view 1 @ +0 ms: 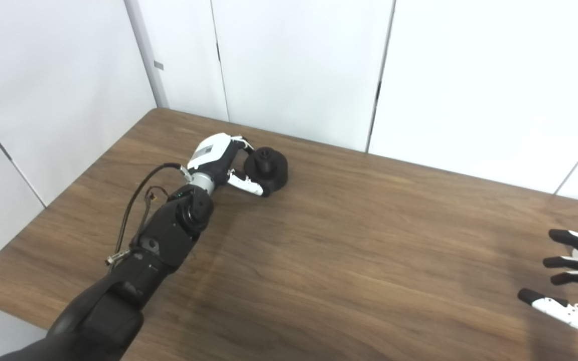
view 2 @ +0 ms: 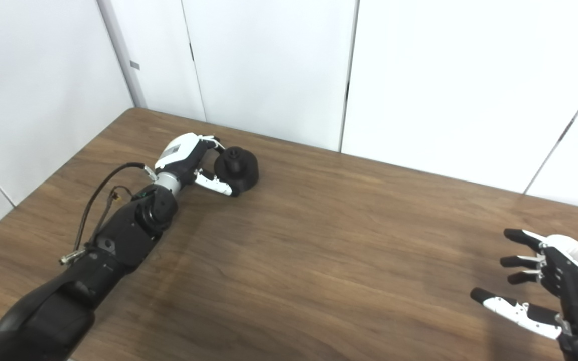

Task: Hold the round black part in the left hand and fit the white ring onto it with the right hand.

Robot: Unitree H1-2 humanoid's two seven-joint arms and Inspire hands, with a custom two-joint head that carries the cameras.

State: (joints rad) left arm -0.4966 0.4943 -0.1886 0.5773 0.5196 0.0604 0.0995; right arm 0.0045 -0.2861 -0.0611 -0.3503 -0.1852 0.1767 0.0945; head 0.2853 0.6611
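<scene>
The round black part [view 1: 268, 169], a thick disc with a small hub on top, rests on the wooden table [view 1: 349, 250] at the far left. My left hand [view 1: 221, 163] is closed around it from the left, thumb at its front and fingers over its back. My right hand [view 2: 545, 281] is open with fingers spread, low over the table near the right edge, holding nothing. A white rounded shape [view 2: 574, 252] shows just behind its fingers; I cannot tell whether it is the white ring.
White wall panels [view 1: 299, 65] stand right behind the table's far edge. The table's left edge [view 1: 63, 195] runs close beside my left forearm. A cable [view 1: 136, 200] loops along the left arm.
</scene>
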